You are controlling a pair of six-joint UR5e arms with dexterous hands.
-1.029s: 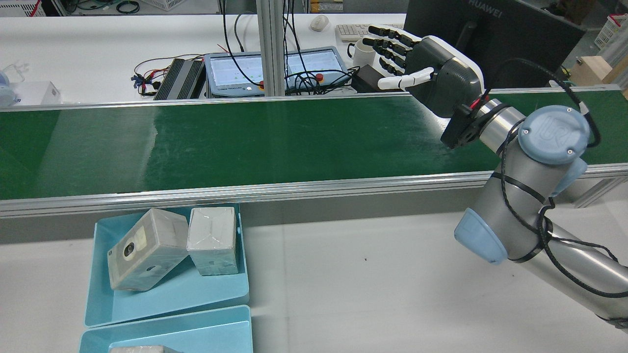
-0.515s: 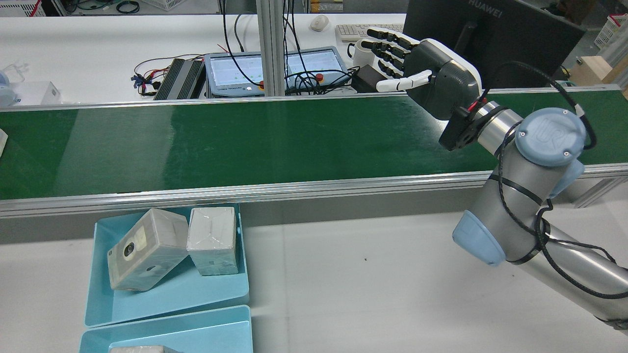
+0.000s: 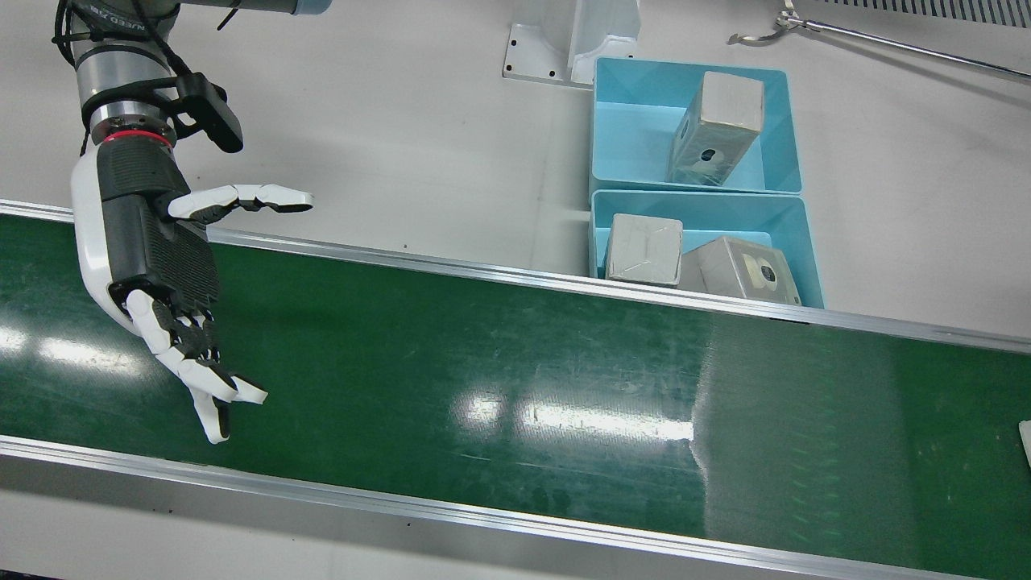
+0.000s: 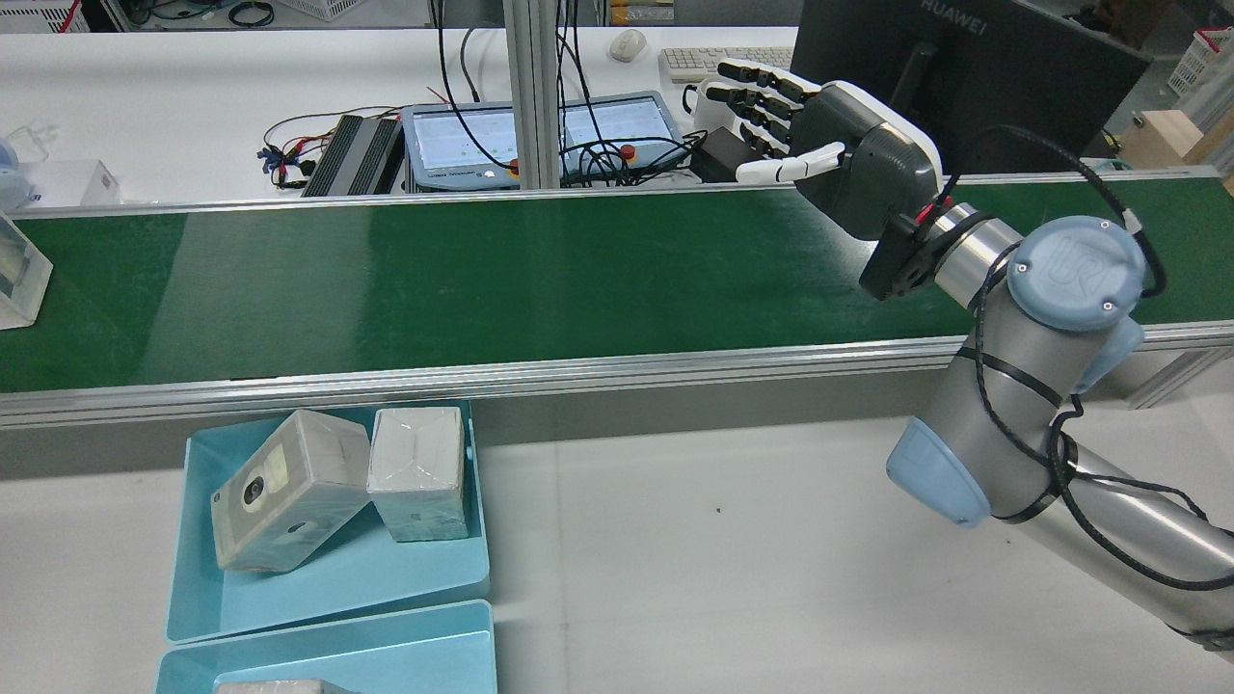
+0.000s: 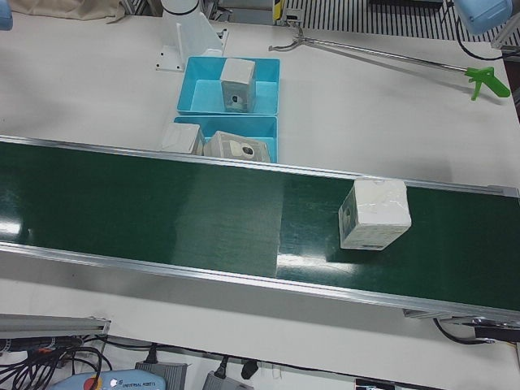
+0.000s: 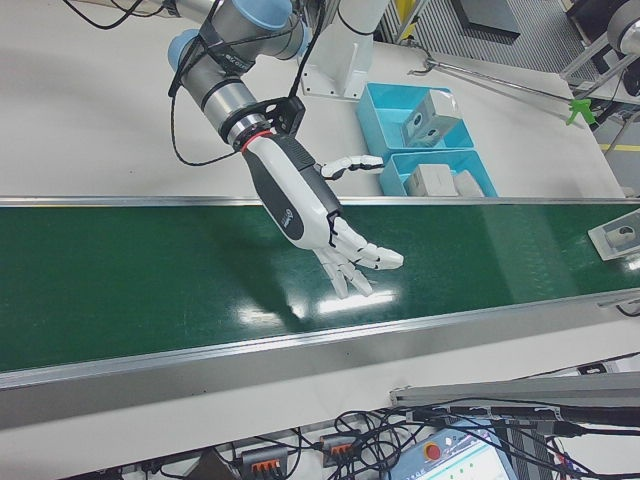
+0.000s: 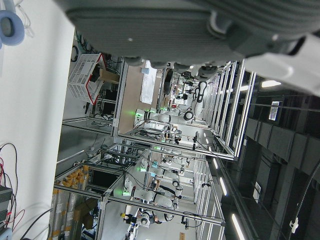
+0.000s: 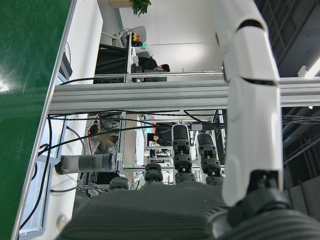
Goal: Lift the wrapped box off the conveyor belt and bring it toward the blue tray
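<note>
A wrapped box (image 5: 374, 214) lies on the green conveyor belt (image 4: 540, 280). It shows at the left edge of the rear view (image 4: 19, 270), at the right edge of the front view (image 3: 1025, 441) and in the right-front view (image 6: 618, 236). My right hand (image 4: 829, 145) is open and empty, fingers spread, hovering over the other end of the belt, far from the box. It also shows in the front view (image 3: 161, 266) and the right-front view (image 6: 310, 205). My left hand (image 7: 165, 30) shows only in its own view, holding nothing. Two blue trays (image 4: 328, 578) sit beside the belt.
The nearer tray (image 3: 773, 213) holds two wrapped boxes (image 4: 289, 487), the other tray (image 3: 636, 145) one box (image 3: 717, 121). A monitor (image 4: 964, 77), cables and a tablet stand behind the belt. A green-handled grabber tool (image 5: 487, 80) lies on the white table.
The wrapped box has come into the rear view at the belt's left edge, moving right. My right hand has stayed almost still over the belt.
</note>
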